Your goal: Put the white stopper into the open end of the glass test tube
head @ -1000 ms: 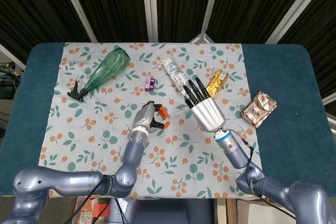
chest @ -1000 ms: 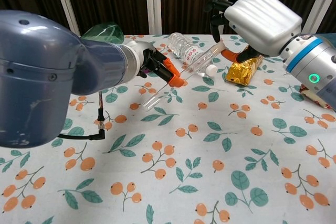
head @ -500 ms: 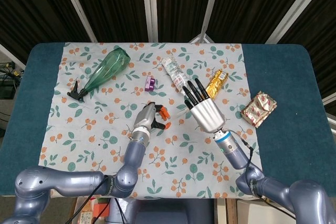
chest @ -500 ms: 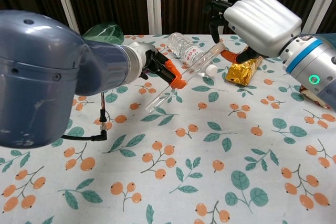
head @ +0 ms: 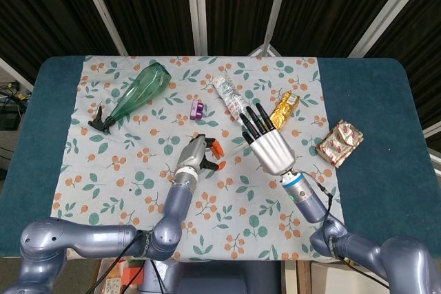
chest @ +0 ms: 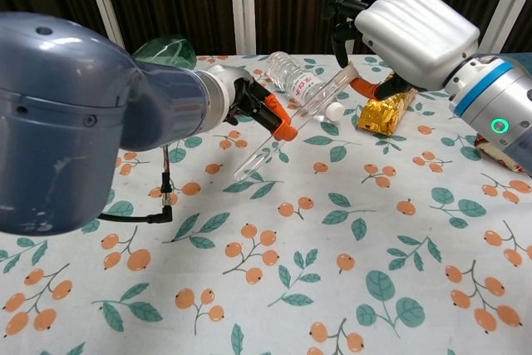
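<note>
My left hand (head: 196, 156) (chest: 249, 106) grips the glass test tube (chest: 291, 122) near its middle with orange-tipped fingers. The tube slants up to the right, its upper end reaching under the fingers of my right hand (head: 269, 148) (chest: 411, 27). That hand hovers over the table with its fingers spread and bent downward, and it holds the tube's upper end between thumb and finger. The water bottle's small white cap (chest: 334, 110) lies on the cloth just below the tube's upper end, beside the gold packet. In the head view the tube (head: 233, 149) shows only faintly and I see no stopper.
A green spray bottle (head: 138, 94) lies at the back left. A plastic water bottle (head: 231, 98) and a small purple object (head: 198, 108) lie behind the hands. The gold packet (head: 282, 109) and a snack pack (head: 339, 142) lie to the right.
My left hand has shifted slightly to the right with the tube, whose lower end has moved a little right and down. The right hand has hardly moved.
</note>
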`<act>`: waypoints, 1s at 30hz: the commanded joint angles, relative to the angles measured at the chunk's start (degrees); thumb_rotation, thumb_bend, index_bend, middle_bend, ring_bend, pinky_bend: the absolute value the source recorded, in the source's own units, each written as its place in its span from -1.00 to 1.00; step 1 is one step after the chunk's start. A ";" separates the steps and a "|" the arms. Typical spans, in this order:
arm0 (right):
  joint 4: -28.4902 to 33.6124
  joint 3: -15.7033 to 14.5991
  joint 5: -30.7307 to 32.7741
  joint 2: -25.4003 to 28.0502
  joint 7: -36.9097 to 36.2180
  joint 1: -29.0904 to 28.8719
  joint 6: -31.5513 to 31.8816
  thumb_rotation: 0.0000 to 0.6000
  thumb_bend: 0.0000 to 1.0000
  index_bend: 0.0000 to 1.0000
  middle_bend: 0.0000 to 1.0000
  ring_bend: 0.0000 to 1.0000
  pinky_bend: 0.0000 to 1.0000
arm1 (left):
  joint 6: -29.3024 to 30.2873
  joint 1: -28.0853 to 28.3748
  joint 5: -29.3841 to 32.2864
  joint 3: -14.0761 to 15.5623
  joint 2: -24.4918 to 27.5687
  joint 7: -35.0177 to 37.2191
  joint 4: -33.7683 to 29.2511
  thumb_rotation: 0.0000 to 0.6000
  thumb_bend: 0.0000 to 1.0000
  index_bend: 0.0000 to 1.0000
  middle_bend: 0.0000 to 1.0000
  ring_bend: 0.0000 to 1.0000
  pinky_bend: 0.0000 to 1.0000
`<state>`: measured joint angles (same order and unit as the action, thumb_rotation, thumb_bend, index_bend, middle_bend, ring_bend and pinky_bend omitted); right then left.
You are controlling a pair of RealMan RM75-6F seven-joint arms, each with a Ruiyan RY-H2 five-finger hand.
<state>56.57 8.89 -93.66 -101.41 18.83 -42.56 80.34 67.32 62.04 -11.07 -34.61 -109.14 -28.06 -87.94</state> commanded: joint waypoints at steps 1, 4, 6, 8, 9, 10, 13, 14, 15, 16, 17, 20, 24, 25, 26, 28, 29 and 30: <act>0.16 0.00 0.03 0.12 0.14 0.08 -0.02 1.00 -0.11 0.23 -0.57 -1.00 -1.00 | 0.06 -0.02 -0.15 0.04 0.05 0.03 -0.09 1.00 -0.04 0.20 0.04 -0.87 -1.00; 0.47 -0.02 0.38 0.40 0.63 0.31 -0.42 1.00 -0.11 0.03 -0.60 -1.00 -1.00 | 0.15 -0.14 -0.46 0.20 0.22 0.06 -0.27 1.00 -0.04 0.20 0.04 -0.87 -1.00; 0.83 -0.08 0.63 0.75 1.14 0.47 -0.82 1.00 -0.11 -0.20 -0.66 -1.00 -1.00 | 0.29 -0.27 -0.91 0.43 0.42 0.05 -0.36 1.00 -0.04 0.20 0.04 -0.87 -1.00; 1.28 -0.04 0.89 1.05 1.59 0.61 -1.12 1.00 -0.11 -0.38 -0.72 -1.00 -1.00 | 0.43 -0.44 -1.28 0.51 0.57 0.22 -0.45 1.00 -0.04 0.20 0.04 -0.87 -1.00; 1.69 0.00 1.09 1.29 1.95 0.71 -1.33 1.00 -0.11 -0.49 -0.75 -1.00 -1.00 | 0.49 -0.56 -1.49 0.58 0.74 0.27 -0.48 1.00 -0.04 0.20 0.04 -0.87 -1.00; 1.98 0.03 1.24 1.45 2.25 0.78 -1.49 1.00 -0.11 -0.55 -0.78 -1.00 -1.00 | 0.51 -0.65 -1.62 0.63 0.86 0.29 -0.52 1.00 -0.04 0.20 0.04 -0.87 -1.00; 2.90 0.14 1.61 1.89 2.86 1.01 -1.78 1.00 -0.11 -0.74 -0.86 -1.00 -1.00 | 0.62 -0.94 -1.98 0.76 1.25 0.36 -0.69 1.00 -0.04 0.20 0.04 -0.87 -1.00; 3.10 0.17 1.69 1.98 3.02 1.06 -1.83 1.00 -0.11 -0.76 -0.88 -1.00 -1.00 | 0.65 -1.00 -2.08 0.82 1.35 0.35 -0.74 1.00 -0.04 0.20 0.04 -0.87 -1.00; 3.49 0.24 1.82 2.17 3.33 1.16 -1.87 1.00 -0.11 -0.78 -0.90 -1.00 -1.00 | 0.69 -1.15 -2.34 1.02 1.57 0.29 -0.85 1.00 -0.04 0.20 0.04 -0.87 -1.00; 3.76 0.28 1.90 2.32 3.55 1.25 -1.88 1.00 -0.11 -0.79 -0.91 -1.00 -1.00 | 0.72 -1.28 -2.58 1.21 1.74 0.28 -0.98 1.00 -0.04 0.20 0.04 -0.87 -1.00; 3.97 0.33 2.04 2.50 3.85 1.38 -1.89 1.00 -0.11 -0.81 -0.92 -1.00 -1.00 | 0.79 -1.42 -2.97 1.51 1.96 0.17 -1.09 1.00 -0.04 0.20 0.04 -0.87 -1.00; 4.73 0.57 2.59 3.22 4.71 1.81 -1.96 1.00 -0.11 -0.81 -0.92 -1.00 -1.00 | 0.81 -2.03 -4.39 2.73 2.76 -0.08 -1.56 1.00 -0.04 0.20 0.04 -0.87 -1.00; 5.89 0.92 3.12 4.29 5.35 2.30 -1.87 1.00 -0.11 -0.81 -0.92 -1.00 -1.00 | 0.67 -3.03 -6.00 4.33 3.96 -0.30 -2.30 1.00 -0.04 0.20 0.04 -0.87 -1.00; 6.21 1.04 3.26 4.57 5.46 2.44 -1.79 1.00 -0.11 -0.81 -0.92 -1.00 -1.00 | 0.63 -3.34 -6.52 4.85 4.31 -0.35 -2.44 1.00 -0.04 0.20 0.04 -0.87 -1.00; 6.53 1.17 3.43 4.85 5.60 2.57 -1.74 1.00 -0.11 -0.81 -0.92 -1.00 -1.00 | 0.58 -3.69 -7.04 5.43 4.65 -0.38 -2.58 1.00 -0.04 0.20 0.04 -0.87 -1.00; 7.21 1.41 3.79 5.40 5.91 2.87 -1.64 1.00 -0.11 -0.81 -0.92 -1.00 -1.00 | 0.40 -4.52 -8.09 6.73 5.37 -0.36 -2.90 1.00 -0.04 0.20 0.04 -0.87 -1.00; 7.56 1.54 3.98 5.73 6.11 3.04 -1.57 1.00 -0.11 -0.81 -0.92 -1.00 -1.00 | 0.27 -5.05 -8.67 7.56 5.75 -0.30 -3.00 1.00 -0.04 0.20 0.04 -0.87 -1.00; 7.80 1.60 4.09 5.95 6.27 3.15 -1.54 1.00 -0.11 -0.81 -0.92 -1.00 -1.00 | 0.12 -5.43 -9.05 8.09 5.99 -0.19 -3.05 1.00 -0.04 0.20 0.04 -0.87 -1.00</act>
<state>64.18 10.38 -89.73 -95.64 24.94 -39.55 78.73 67.68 57.29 -19.54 -27.34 -103.70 -28.34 -90.76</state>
